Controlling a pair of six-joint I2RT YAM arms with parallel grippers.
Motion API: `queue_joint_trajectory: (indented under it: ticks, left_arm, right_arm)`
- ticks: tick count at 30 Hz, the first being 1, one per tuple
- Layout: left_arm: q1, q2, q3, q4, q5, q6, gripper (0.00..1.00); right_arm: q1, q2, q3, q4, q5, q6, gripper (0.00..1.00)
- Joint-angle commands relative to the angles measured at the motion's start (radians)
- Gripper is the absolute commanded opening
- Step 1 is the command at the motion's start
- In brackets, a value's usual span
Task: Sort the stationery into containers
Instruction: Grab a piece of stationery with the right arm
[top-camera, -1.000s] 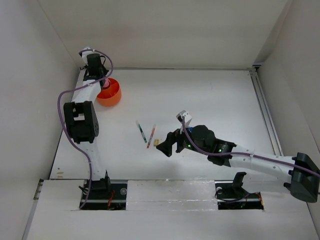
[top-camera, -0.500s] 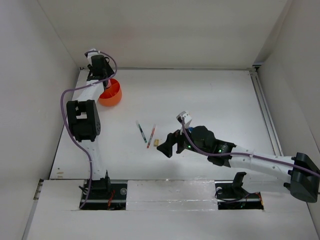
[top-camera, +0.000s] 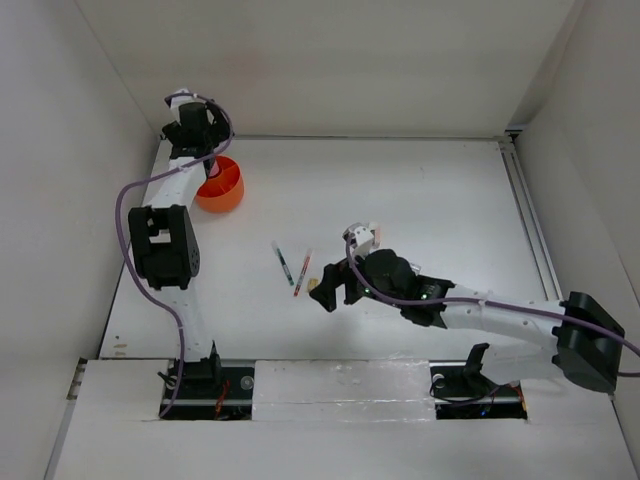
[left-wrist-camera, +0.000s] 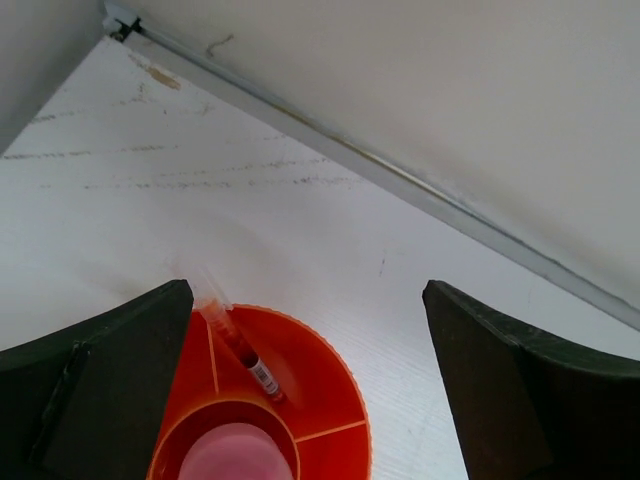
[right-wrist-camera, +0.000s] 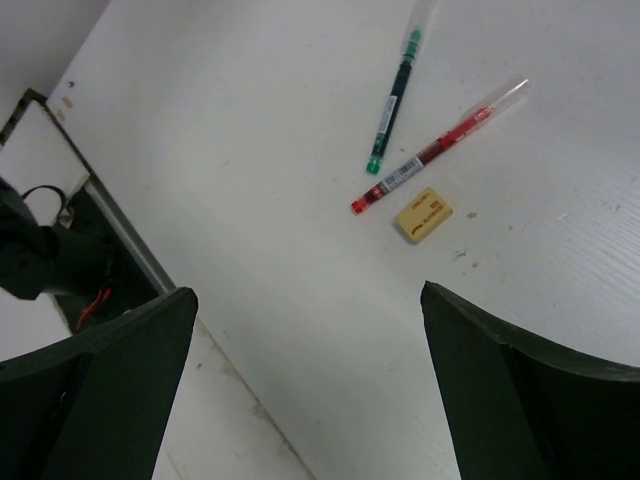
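The white tabletop (top-camera: 420, 200) carries the orange tub (top-camera: 222, 190) at the top view's upper left, a red pen (left-wrist-camera: 245, 350) in one outer compartment, beneath the left fingers (left-wrist-camera: 100, 390), spread wide. The right fingers (right-wrist-camera: 520, 390), equally wide, hang above a green pen (right-wrist-camera: 393, 105), second red pen (right-wrist-camera: 430, 155) and tan eraser (right-wrist-camera: 423, 214) near centre.
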Motion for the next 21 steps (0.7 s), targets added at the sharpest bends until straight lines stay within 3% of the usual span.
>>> queue_joint_trajectory:
  ticks: [1, 10, 14, 15, 19, 21]
  left_arm:
    - [-0.002, -0.144, 0.073, 0.005, -0.024, 0.003, 1.0]
    - [-0.002, -0.235, 0.33, -0.223, -0.015, -0.045, 1.0]
    - [-0.002, -0.316, 0.408, -0.454, -0.056, -0.139, 1.0]
    - [-0.002, -0.342, 0.398, -0.487, -0.056, -0.207, 1.0]
    - [-0.002, -0.541, 0.161, -0.513, 0.014, -0.332, 1.0]
    - [-0.002, -0.667, -0.017, -0.471, 0.068, -0.35, 1.0]
  right_arm:
    - [0.008, 0.07, 0.088, -0.016, 0.08, 0.01, 1.0]
    - [0.008, 0.23, 0.264, -0.134, 0.206, 0.045, 1.0]
    - [0.008, 0.364, 0.393, -0.241, 0.32, 0.071, 0.91]
    - [0.008, 0.389, 0.422, -0.266, 0.343, 0.08, 0.89]
    - [0.008, 0.492, 0.55, -0.39, 0.481, 0.123, 0.62]
    - [0.008, 0.551, 0.625, -0.432, 0.49, 0.123, 0.6]
